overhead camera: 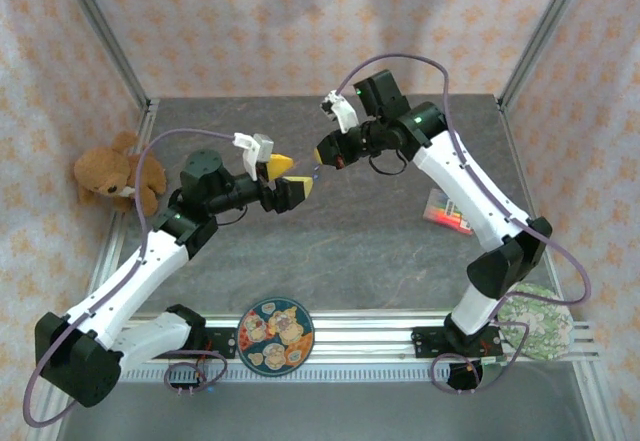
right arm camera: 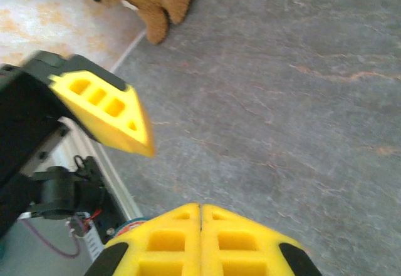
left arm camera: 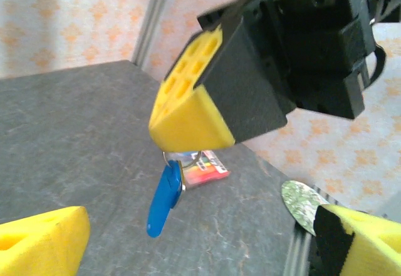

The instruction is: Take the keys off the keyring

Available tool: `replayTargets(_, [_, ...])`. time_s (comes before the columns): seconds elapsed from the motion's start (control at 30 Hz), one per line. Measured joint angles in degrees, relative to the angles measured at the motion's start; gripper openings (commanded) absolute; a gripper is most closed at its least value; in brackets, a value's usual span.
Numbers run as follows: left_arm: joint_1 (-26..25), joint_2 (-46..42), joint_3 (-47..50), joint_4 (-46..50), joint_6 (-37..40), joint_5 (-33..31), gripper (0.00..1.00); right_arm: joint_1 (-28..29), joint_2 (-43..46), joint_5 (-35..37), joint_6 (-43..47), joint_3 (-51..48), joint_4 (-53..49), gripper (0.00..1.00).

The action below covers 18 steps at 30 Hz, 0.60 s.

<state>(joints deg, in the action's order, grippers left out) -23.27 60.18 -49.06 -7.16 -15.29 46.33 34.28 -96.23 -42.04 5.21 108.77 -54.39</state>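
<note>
My right gripper point(overhead camera: 320, 153) hangs above the middle of the table, shut on the thin metal ring of the keyring point(left arm camera: 164, 198). The bright blue tag dangles below its yellow fingers point(left arm camera: 188, 122). Against the tag's right side a thin pale metal edge point(left arm camera: 181, 179) shows, which looks like the key. My left gripper point(overhead camera: 293, 177) faces it from the left, open wide. Its two fingertips sit low in the left wrist view, either side of the tag, without touching it. In the right wrist view my right gripper point(right arm camera: 200, 223) has its pads pressed together, and the keyring is hidden.
A brown teddy bear point(overhead camera: 115, 176) sits at the left wall. A colourful packet point(overhead camera: 447, 211) lies on the grey table point(overhead camera: 380, 251) to the right. A patterned plate point(overhead camera: 275, 333) rests on the front rail and a green patterned disc point(overhead camera: 535, 321) by the right arm's base.
</note>
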Motion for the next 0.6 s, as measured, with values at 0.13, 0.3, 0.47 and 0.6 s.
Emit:
replayTargets(0.13, [0.0,2.29,-0.74,-1.03,-0.68,4.37,0.92,-0.22,0.9,-3.74,0.02,1.16,-0.02,0.0])
replayTargets(0.3, [0.0,5.4,-1.92,-3.89,-3.45,8.72,0.88,-0.22,1.64,-6.99,-0.09,1.95,-0.04,0.0])
replayTargets(0.47, [0.0,7.91,-3.74,-7.76,-7.04,11.82,0.86,-0.22,1.64,-9.01,-0.9,2.03,-0.02,0.0])
replayTargets(0.6, [-0.02,8.35,-3.96,-10.08,-9.14,13.35,0.79,-0.22,1.64,-9.55,-1.64,2.27,0.0,0.0])
